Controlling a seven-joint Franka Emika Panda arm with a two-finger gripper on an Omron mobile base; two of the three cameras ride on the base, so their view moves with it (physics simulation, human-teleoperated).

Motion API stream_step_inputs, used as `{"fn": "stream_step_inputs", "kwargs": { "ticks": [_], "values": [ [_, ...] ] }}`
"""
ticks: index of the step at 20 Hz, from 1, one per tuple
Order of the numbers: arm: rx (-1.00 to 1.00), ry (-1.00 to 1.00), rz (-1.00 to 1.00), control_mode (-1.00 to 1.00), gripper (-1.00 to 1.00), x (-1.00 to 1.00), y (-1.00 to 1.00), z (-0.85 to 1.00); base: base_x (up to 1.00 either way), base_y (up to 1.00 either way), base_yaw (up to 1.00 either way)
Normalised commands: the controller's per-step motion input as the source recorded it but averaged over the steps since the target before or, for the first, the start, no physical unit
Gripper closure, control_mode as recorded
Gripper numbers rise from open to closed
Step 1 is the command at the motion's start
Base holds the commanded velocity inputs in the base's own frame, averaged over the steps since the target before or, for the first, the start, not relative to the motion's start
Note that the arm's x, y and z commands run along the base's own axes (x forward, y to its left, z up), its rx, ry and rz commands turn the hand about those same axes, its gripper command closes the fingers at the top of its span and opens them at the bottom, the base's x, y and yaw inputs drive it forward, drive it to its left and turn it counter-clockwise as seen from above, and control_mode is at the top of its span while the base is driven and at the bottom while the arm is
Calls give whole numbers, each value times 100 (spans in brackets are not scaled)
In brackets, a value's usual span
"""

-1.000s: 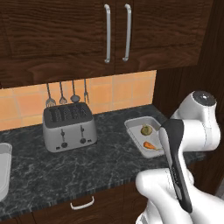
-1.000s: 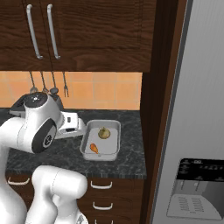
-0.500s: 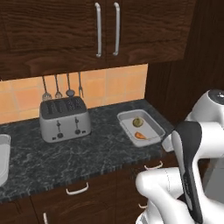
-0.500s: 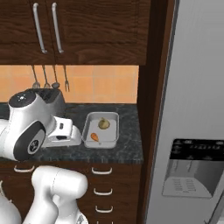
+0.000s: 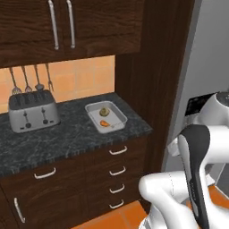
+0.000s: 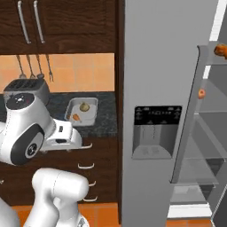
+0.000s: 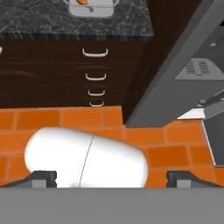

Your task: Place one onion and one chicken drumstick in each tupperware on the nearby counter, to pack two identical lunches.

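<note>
One pale grey tupperware (image 5: 117, 113) sits on the dark counter (image 5: 67, 138) near its right end. An onion (image 5: 104, 111) and a chicken drumstick (image 5: 105, 123) lie inside it. The right base view shows the same tupperware (image 6: 91, 108), onion (image 6: 84, 106) and drumstick (image 6: 76, 117). In the open fridge, a second drumstick (image 6: 220, 49) rests on a high shelf and a small orange thing (image 6: 201, 93) lower down. My gripper (image 7: 111, 177) hangs over the orange floor in front of the drawers, open and empty, its fingertips (image 7: 43, 177) far apart. The tupperware (image 7: 105, 9) is at the top edge of the hand view.
A silver toaster (image 5: 32, 114) stands at the counter's left, with utensils hanging above it. A tall dark wood panel (image 5: 156, 67) separates the counter from the grey fridge (image 6: 159, 88). The fridge door (image 6: 195, 111) stands open to the right. Drawers (image 7: 96, 65) with curved handles are under the counter.
The whole scene has shifted left in both base views as the base moved; the fridge and its open door have come into sight. The gripper has stayed open.
</note>
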Motion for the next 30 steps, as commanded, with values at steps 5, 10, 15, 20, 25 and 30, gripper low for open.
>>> {"fn": "stream_step_inputs", "kwargs": {
  "ticks": [5, 10, 15, 20, 25, 30],
  "values": [
    [0, 0, 0, 100, -100, 0, 0, 0, 0, -51, -15],
    [0, 0, 0, 100, -100, 0, 0, 0, 3, -61, -15],
    [0, 0, 0, 100, -100, 0, 0, 0, 11, -61, -5],
    [0, 0, 0, 100, -100, 0, 0, 0, 1, -72, 0],
    [0, 0, 0, 100, -100, 0, 0, 0, 22, -98, 1],
    [0, 0, 0, 100, -100, 0, 0, 0, 47, -52, 5]
  ]
}}
